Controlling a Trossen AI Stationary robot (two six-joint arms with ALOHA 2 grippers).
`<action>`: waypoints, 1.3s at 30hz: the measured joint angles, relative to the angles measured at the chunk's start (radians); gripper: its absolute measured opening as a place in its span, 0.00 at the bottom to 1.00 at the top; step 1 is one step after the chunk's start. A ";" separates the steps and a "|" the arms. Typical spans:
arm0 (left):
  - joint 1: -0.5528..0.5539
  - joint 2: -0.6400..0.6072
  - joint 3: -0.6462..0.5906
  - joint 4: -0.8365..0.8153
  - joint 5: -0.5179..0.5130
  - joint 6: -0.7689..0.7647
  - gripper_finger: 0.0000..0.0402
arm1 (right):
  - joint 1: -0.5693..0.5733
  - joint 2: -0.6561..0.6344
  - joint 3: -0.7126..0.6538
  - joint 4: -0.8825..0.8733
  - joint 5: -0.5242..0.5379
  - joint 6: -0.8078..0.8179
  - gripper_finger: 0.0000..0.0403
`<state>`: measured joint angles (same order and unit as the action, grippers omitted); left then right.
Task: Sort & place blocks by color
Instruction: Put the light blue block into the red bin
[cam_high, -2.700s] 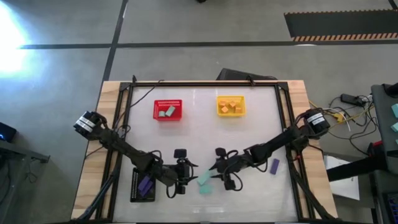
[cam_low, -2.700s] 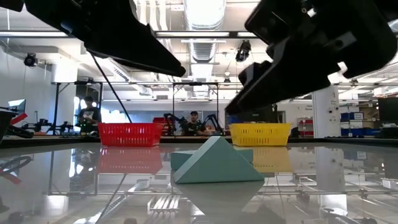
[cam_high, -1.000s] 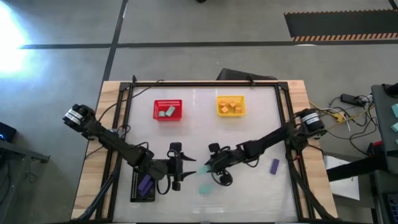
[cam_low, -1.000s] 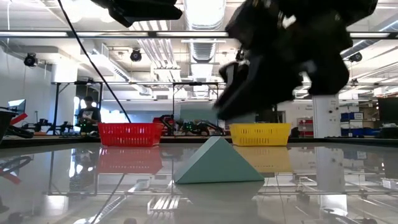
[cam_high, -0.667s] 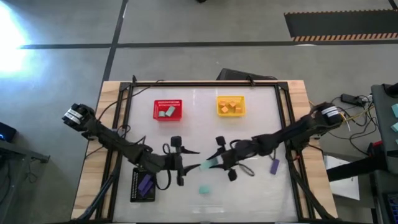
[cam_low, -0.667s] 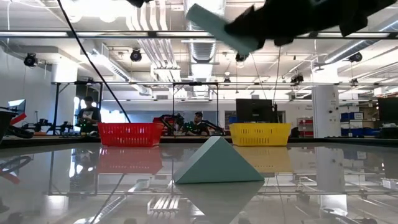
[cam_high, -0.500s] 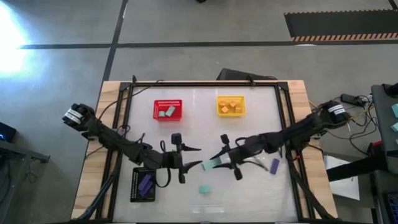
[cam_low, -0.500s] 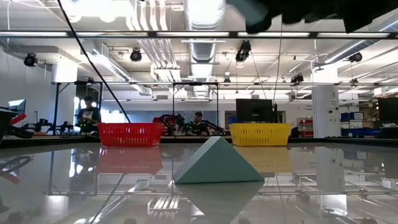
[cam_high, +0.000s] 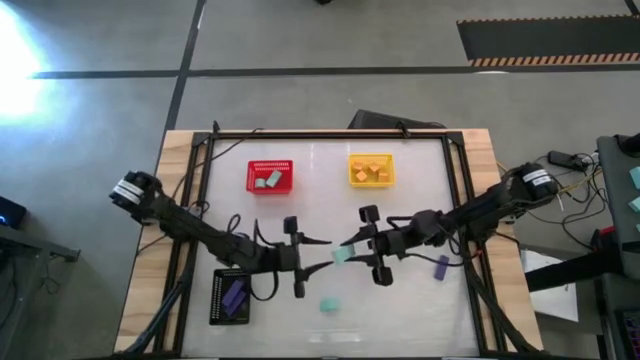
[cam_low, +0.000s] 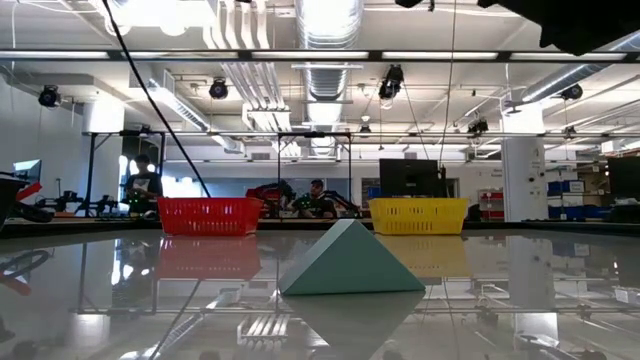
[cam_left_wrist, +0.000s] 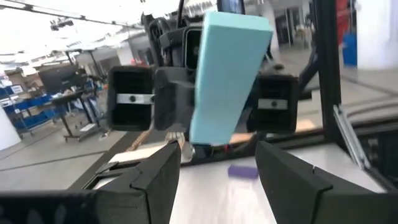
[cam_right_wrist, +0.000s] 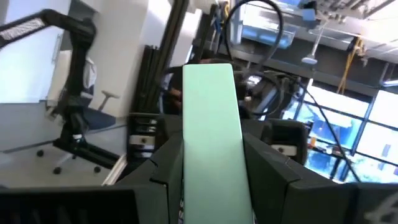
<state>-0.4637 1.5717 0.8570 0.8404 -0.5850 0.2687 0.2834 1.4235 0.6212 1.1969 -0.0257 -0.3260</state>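
Seen from above, two dark robot arms meet over the middle of a white table top (cam_high: 420, 170) framed in pale wood. The right gripper (cam_high: 352, 246) is clenched on a long flat mint-green block (cam_high: 341, 255), lifted well clear of the surface. The left gripper (cam_high: 312, 255) faces it just beside the block's free end, with its fingers (cam_left_wrist: 155, 180) spread apart and grasping nothing. In the left wrist view the block stands tall between those spread fingers, the right gripper behind it.

This looks like a hand-over in mid-air: the block is offered from right arm to left. The next move would call for the left fingers to close on the free end before the right lets go, then a carry to the red mesh basket (cam_high: 270, 177), which already holds mint-green pieces.

A mint-green wedge-shaped block (cam_low: 347, 260) lies on the table near the front edge, below the two grippers. A purple block (cam_high: 441, 266) lies toward the right side of the table. A black mesh basket (cam_high: 230, 296) at the front left holds purple pieces, and a yellow mesh basket (cam_high: 371, 169) at the back holds orange ones.

The table between the grippers and the two back baskets is bare, so the path to the red basket appears open. The wedge sits close under the hand-over, where a dropped block could strike it.
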 joint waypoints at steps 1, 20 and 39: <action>0.001 0.014 0.000 0.035 0.000 0.000 0.48 | -0.003 0.008 0.006 0.001 0.001 0.001 0.30; 0.034 0.119 0.041 0.320 0.093 0.004 0.48 | -0.030 0.035 0.013 -0.012 0.001 0.050 0.30; 0.040 0.119 0.036 0.319 0.050 0.004 0.30 | -0.029 0.035 0.013 -0.047 0.053 0.054 0.42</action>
<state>-0.4232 1.6909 0.8927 1.1591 -0.5348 0.2725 0.2544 1.4586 0.6342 1.1498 0.0276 -0.2715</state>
